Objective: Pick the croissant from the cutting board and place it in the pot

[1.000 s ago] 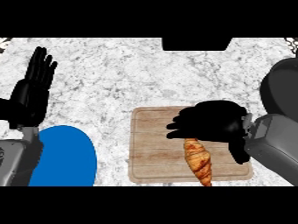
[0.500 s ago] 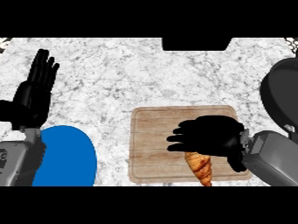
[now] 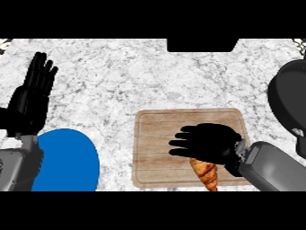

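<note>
A golden-brown croissant (image 3: 206,174), a pale wooden cutting board (image 3: 156,134), a dark grey pot (image 3: 295,98), a blue plate (image 3: 67,160) and a white-grey marbled counter (image 3: 135,76) are seen.

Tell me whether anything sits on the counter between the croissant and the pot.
Nothing visible does. The croissant lies on the cutting board under the right hand; only bare board and marble counter separate it from the pot at the right edge.

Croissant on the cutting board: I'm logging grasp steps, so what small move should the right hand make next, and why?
Probably curl the right hand around the croissant before any lift. The hand lies over the croissant's upper end on the cutting board, covering it, while the lower end shows, resting on the board. The pot waits off to the right.
</note>
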